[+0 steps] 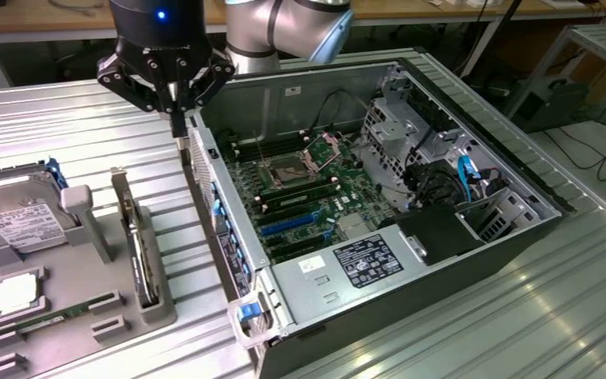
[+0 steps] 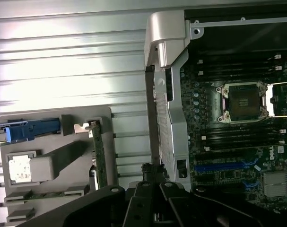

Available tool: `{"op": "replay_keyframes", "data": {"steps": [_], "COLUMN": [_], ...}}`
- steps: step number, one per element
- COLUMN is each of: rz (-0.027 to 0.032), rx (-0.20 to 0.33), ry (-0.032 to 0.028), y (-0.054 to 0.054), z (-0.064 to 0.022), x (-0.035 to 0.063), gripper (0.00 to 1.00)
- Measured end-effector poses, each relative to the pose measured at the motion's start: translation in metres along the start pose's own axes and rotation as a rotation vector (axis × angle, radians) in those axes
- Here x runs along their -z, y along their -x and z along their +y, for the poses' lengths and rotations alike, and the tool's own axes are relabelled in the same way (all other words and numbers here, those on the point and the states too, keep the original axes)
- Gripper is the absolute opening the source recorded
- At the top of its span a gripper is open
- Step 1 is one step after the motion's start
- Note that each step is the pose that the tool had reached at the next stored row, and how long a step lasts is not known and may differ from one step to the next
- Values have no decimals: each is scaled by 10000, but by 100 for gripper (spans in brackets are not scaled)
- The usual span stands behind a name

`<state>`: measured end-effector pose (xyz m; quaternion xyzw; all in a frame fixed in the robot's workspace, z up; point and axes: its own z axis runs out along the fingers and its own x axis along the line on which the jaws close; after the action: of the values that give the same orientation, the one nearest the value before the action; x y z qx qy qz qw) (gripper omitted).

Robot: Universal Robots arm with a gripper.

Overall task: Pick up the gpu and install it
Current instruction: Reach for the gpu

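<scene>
Ribbed metal surface: my jaws, clenched on nothing, hang beside the open computer case; the gpu stands unpicked in its gray holder.

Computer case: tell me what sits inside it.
Inside: a motherboard with a CPU socket, blue slots, a drive cage and a labelled power supply. What lies under that supply is covered.

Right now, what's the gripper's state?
Gripper: closed, nothing seen held; the gpu is not in it.
</scene>
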<state>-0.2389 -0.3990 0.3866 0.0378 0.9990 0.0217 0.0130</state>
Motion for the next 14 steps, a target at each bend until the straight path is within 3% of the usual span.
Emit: {"op": "replay_keyframes", "data": {"steps": [6, 9, 14], "rz": [-1, -1, 0], "rx": [-1, -1, -1], "ry": [0, 1, 0], "y": [-110, -262, -367], "z": [-9, -22, -32], "x": [0, 0, 1], "gripper": [11, 11, 11]}}
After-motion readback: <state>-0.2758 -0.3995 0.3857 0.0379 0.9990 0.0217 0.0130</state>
